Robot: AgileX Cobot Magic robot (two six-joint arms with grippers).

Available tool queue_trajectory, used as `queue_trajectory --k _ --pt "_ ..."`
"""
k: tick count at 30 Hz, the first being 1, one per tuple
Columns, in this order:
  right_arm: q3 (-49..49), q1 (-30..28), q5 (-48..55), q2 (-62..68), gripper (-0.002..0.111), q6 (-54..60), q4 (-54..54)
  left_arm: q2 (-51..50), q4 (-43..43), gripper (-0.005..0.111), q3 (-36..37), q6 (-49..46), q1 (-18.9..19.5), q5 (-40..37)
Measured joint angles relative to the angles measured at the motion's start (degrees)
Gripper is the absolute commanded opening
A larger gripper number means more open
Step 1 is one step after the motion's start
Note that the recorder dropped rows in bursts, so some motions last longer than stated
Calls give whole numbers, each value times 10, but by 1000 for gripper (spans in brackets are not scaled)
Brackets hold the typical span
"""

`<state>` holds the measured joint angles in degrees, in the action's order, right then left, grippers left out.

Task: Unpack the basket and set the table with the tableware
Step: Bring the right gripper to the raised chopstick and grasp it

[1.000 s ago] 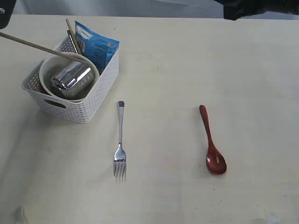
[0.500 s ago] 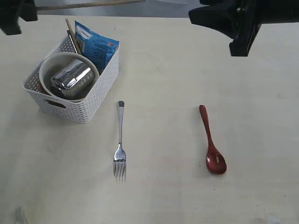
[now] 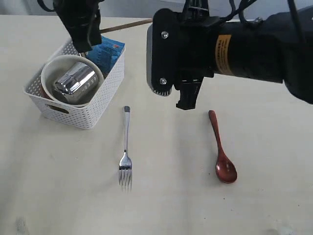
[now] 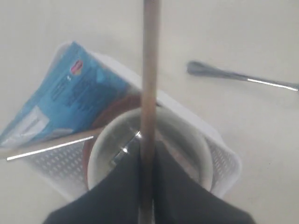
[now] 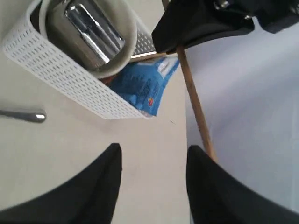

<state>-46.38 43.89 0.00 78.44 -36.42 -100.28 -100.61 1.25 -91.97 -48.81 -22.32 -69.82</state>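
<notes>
Pale cream table (image 3: 58, 196): basket (image 3: 83, 115) is sitting nr its far-left corner, holding bowl (image 3: 49, 68) w/ steel cup (image 3: 74, 81) lying inside and blue packet (image 3: 105, 51) leaning behind. Left gripper (image 3: 83, 44) is hovering over it, pinching one chopstick (image 3: 127, 24) tight. Fork (image 3: 126, 147) is lying just in front of the basket, spoon (image 3: 222, 156) further rt. Right gripper (image 5: 152, 158) is hanging wide, empty, nr the stick's free end. Step: prob. laying the chopstick out; next move is calling for the right gripper to take the stick.

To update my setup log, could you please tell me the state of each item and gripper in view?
basket: upright on the table
bowl: upright in the basket
cup: on its side in the bowl
snack packet: standing in the basket
fork: flat on the table
spoon: flat on the table
chopstick: raised, clear of the basket
left gripper: shut on the chopstick
right gripper: open, empty
</notes>
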Motion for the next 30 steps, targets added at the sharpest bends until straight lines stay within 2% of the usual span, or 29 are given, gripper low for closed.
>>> queue_trajectory --k 3,6,12,30 --pt "6 13 66 0 43 27 0 0 5 0 -5 4 -35 0" --pt "6 13 89 0 43 68 0 0 6 0 -5 8 -50 0" --pt "6 13 97 0 42 101 2 0 17 0 -5 21 -52 0" --pt "6 13 135 0 42 119 2 0 147 0 -5 20 -53 0"
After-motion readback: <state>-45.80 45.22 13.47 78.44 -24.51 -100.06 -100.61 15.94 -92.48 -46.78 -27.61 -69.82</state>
